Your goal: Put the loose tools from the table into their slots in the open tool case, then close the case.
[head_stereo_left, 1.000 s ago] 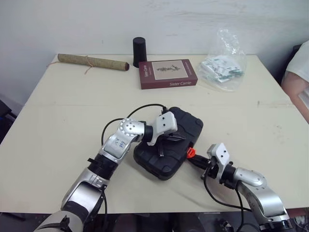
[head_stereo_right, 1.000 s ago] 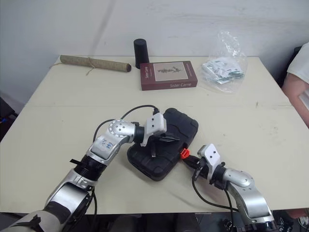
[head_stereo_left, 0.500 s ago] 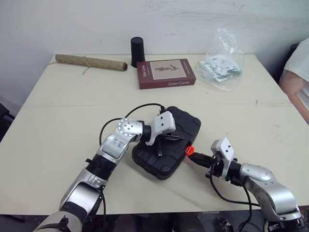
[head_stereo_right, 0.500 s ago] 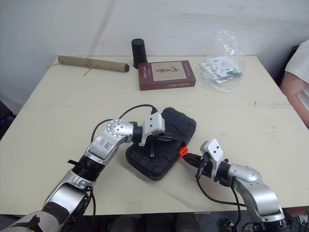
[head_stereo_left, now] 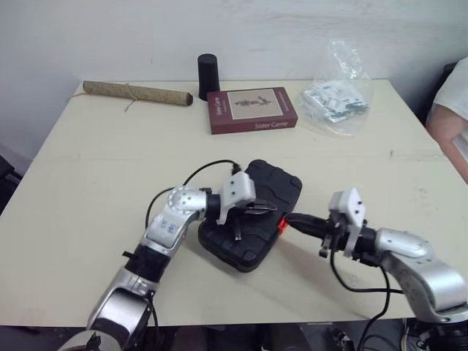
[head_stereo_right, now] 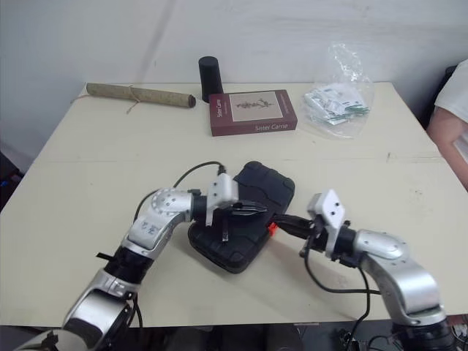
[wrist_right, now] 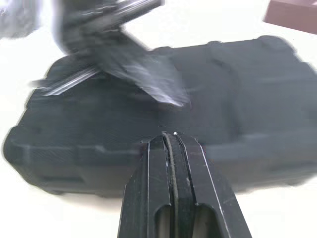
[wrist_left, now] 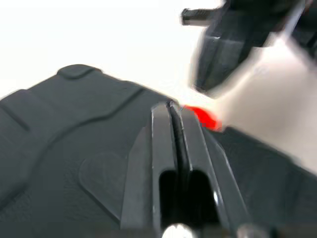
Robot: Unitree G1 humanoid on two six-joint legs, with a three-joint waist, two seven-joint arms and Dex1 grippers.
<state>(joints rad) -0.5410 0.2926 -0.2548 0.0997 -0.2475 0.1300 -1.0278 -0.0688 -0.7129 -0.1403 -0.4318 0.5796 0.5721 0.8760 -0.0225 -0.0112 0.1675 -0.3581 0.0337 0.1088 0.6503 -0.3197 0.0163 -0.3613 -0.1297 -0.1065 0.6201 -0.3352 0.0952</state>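
The black tool case [head_stereo_left: 281,183] lies closed near the table's front middle, with a red latch [head_stereo_left: 281,225] on its right side. My left gripper [head_stereo_left: 272,208] rests on the lid, fingers shut and empty, pointing right toward the latch [wrist_left: 203,117]. My right gripper [head_stereo_left: 289,218] is shut and empty, with its tip at the case's right side just above the red latch. In the right wrist view its shut fingers [wrist_right: 169,135] point at the case's side wall [wrist_right: 237,99]. I see no loose tools on the table.
A maroon book [head_stereo_left: 252,110], a black cylinder [head_stereo_left: 208,72] and a rolled mat [head_stereo_left: 137,93] lie along the far edge. A clear plastic bag [head_stereo_left: 336,99] sits at the far right. A person's arm [head_stereo_left: 450,121] shows at the right edge.
My right gripper has lifted at the case's latch side. The left gripper stays on the lid.
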